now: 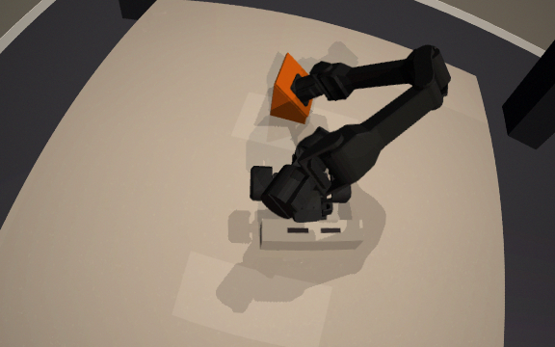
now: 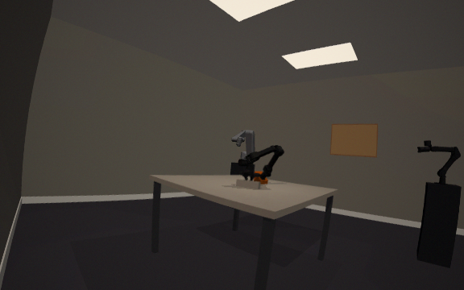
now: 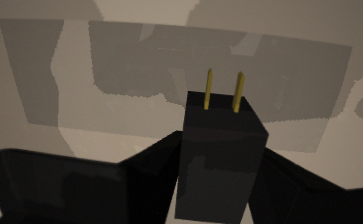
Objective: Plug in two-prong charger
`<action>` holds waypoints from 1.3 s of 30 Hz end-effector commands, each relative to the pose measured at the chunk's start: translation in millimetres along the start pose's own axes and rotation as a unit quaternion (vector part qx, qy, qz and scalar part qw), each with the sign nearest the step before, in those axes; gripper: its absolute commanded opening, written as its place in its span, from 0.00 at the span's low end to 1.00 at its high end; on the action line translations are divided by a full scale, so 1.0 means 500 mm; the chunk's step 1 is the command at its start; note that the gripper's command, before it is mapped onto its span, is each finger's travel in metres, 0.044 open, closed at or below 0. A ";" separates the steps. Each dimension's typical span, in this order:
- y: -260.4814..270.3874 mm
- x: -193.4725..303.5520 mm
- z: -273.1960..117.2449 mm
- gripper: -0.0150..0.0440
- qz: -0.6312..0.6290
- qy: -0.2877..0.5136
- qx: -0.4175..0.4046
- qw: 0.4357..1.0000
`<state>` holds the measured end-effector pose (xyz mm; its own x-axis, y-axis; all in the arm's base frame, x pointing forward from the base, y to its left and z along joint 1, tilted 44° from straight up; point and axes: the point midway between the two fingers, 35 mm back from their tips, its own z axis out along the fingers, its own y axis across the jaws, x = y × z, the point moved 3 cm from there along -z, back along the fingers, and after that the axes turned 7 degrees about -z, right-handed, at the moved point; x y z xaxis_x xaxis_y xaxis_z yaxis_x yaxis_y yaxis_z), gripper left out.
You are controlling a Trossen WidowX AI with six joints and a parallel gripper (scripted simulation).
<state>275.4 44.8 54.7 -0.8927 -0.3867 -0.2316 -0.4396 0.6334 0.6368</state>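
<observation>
On the table [image 1: 90, 193] [image 2: 216, 193] [image 3: 352, 170], the power strip [image 1: 311, 245] [image 2: 248, 184] lies before the arm's base [image 1: 282, 108] [image 2: 261, 181], with the gripper [image 1: 302, 204] [image 2: 249, 177] [image 3: 211, 142] above its base-side edge and the charger [image 3: 219, 165] between the fingers. In the exterior view, another arm [image 2: 450, 162] stands on a pedestal [image 2: 439, 225] well right of the table, and a wall board [image 2: 354, 140] hangs behind.

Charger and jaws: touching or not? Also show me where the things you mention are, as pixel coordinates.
Touching. The wrist view shows the charger [image 3: 221, 170] clamped between both jaws, one pressed on each side, prongs [image 3: 223, 91] free.
</observation>
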 end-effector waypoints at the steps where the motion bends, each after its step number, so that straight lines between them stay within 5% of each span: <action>1: -0.003 -0.011 0.003 0.25 -0.002 -0.001 -0.001 1.000; 39: -0.004 -0.021 0.002 0.25 -0.002 -0.001 -0.001 1.000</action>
<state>284.3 47.6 54.3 -0.8887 -0.3924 -0.2371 -0.4475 0.6301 0.6346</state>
